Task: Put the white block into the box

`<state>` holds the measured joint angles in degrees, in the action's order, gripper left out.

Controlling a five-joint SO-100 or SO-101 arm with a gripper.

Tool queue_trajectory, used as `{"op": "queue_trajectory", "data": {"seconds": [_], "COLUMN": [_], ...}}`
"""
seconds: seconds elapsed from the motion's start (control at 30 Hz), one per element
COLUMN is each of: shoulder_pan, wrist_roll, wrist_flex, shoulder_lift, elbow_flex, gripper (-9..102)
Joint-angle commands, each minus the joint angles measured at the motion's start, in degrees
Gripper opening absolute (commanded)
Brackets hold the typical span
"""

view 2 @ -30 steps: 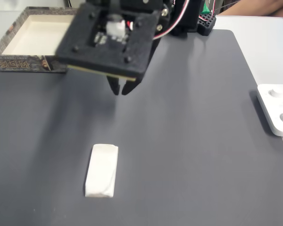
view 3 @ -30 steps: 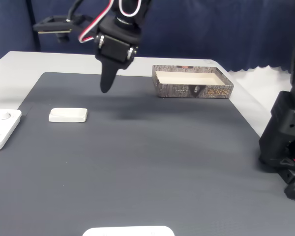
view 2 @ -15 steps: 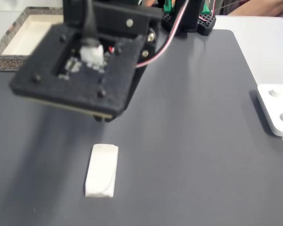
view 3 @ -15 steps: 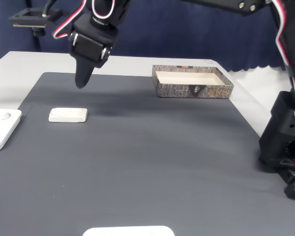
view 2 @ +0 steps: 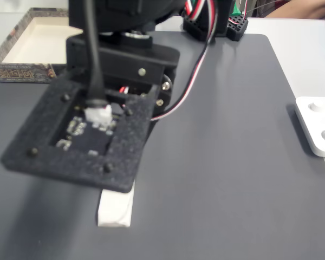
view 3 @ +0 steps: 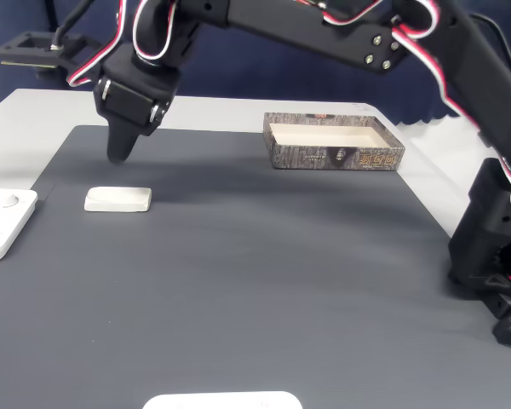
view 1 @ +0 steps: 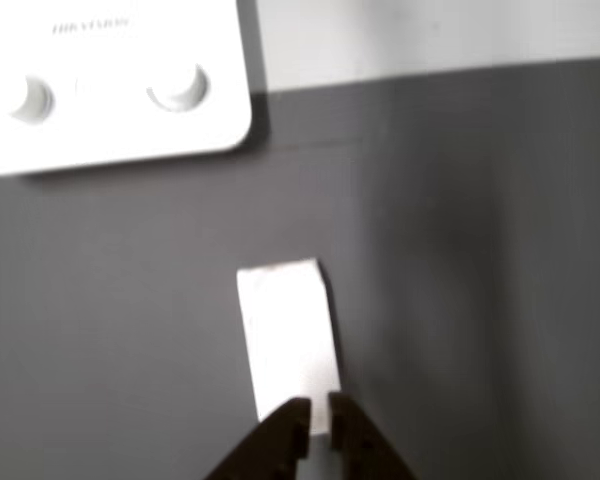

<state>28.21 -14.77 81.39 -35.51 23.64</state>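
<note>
In the other view we look almost straight down at the dark mat from close above, the tool (view 1: 318,425) entering from the bottom edge, with the white block (view 1: 287,340) just ahead of it and the white plate (view 1: 110,90) at the top left. In a fixed view we look down steeply along the desk (view 2: 309,49) toward the arm's base, with the arm's camera mount (view 2: 81,141) close and large in front. In another fixed view we stand low at the mat's side, facing across it toward a blue curtain (view 3: 324,68). Both fixed views share the block and the box (view 3: 334,143).
</note>
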Motion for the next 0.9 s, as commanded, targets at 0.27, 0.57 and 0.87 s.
{"op": "queue_trajectory", "data": {"seconds": [0.27,0.57,0.87], "shoulder_pan": [0.9,1.5,1.1], "wrist_roll": [1.1,4.8,1.1], "wrist_flex": [5.7,5.9,6.0], "shoulder_lift": [5.4,7.6,9.3], "elbow_flex": [-13.6,-16.9,-17.4], "gripper": [-2,-2,-2]}}
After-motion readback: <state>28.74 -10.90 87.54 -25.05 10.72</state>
